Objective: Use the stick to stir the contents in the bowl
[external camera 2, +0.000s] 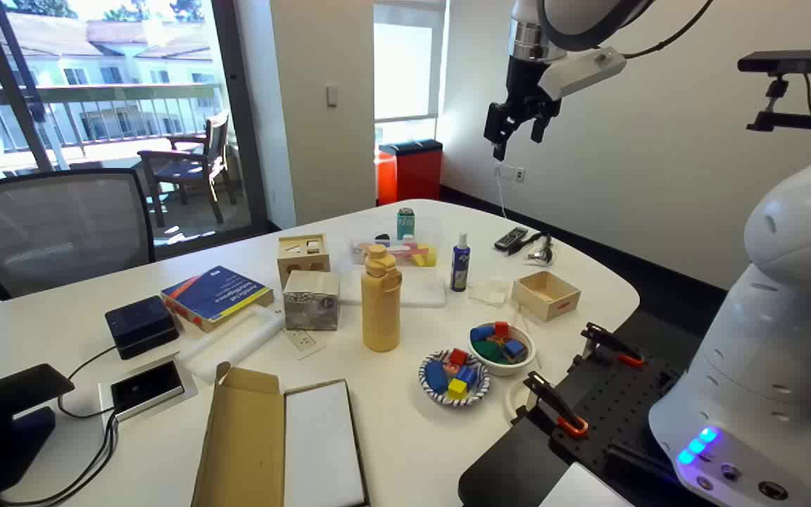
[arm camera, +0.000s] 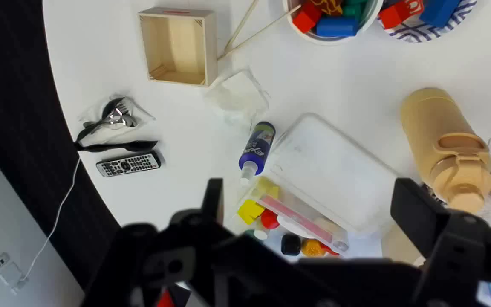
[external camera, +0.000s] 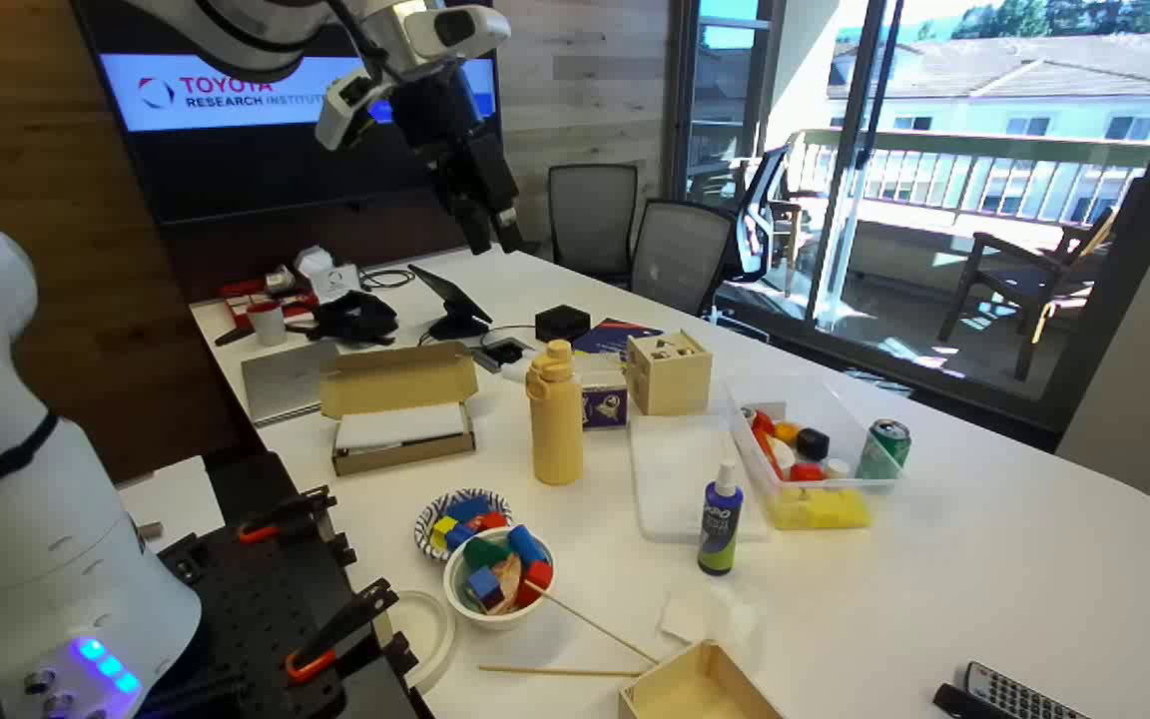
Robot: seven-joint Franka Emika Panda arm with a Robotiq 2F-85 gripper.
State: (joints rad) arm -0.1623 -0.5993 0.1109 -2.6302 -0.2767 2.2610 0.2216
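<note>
Stick and bowl lie together on the worktop: the thin stick slants from beside the wooden box to the bowl, its tip reaching over the rim toward the coloured blocks inside. A second stick lies near it. The pincer holds nothing, its fingers wide apart, and hangs high over the worktop, so the stick lies well below it and, I judge, back toward the robot's base. In the wrist view the stick's long axis runs aslant to the line between the fingers, so a clean grasp probably calls for a twist as well as a long descent. Around the bowl, the white worktop carries a patterned dish of more blocks, a yellow bottle, a spray bottle and a see-through bin; beyond are office chairs, a wall screen and a glass door.
</note>
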